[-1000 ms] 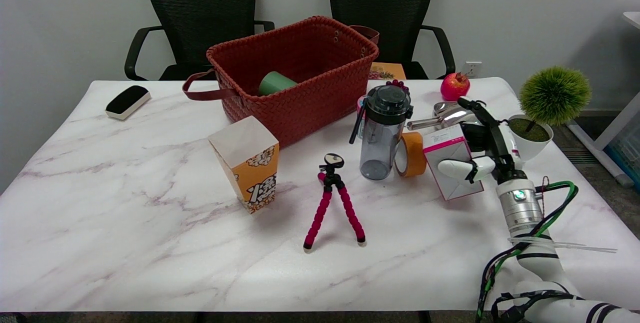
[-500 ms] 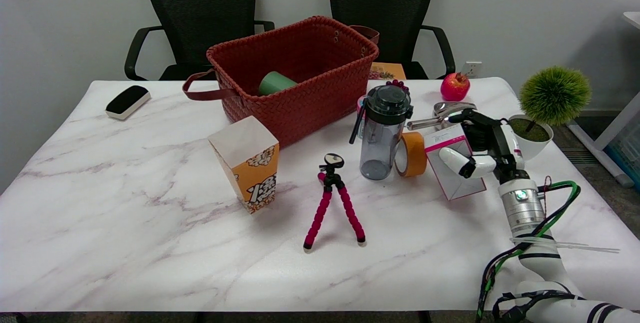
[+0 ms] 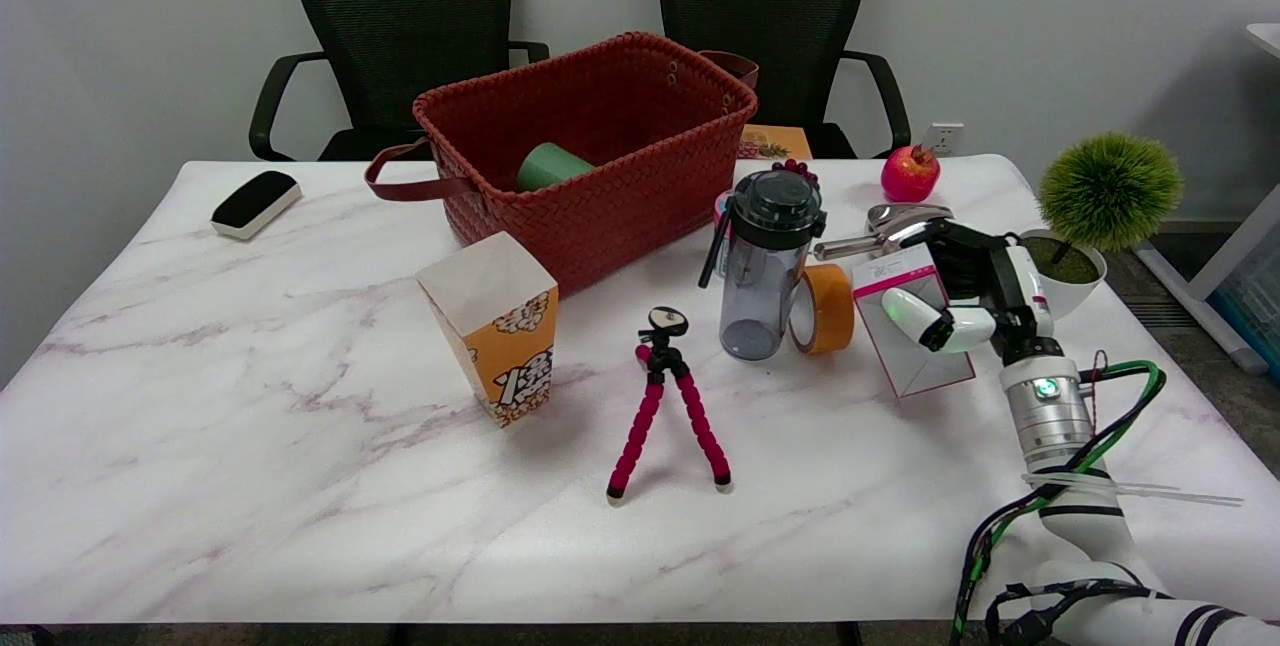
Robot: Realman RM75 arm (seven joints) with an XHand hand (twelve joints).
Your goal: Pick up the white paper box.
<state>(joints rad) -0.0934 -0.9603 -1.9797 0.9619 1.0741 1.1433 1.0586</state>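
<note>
I have the right robot hand (image 3: 965, 291) wrapped around the white paper box (image 3: 910, 336), thumb on its front face and the other fingers over its far edge. The box stands on the tabletop (image 3: 300, 446) at the right, just beside the orange tape roll (image 3: 822, 308), near the potted plant (image 3: 1085, 216).

We saw the right hand (image 3: 965, 298) wrapped around the white paper box (image 3: 905, 331) near the table's (image 3: 300, 486) right edge, orange tape roll (image 3: 822, 308) just beside.
</note>
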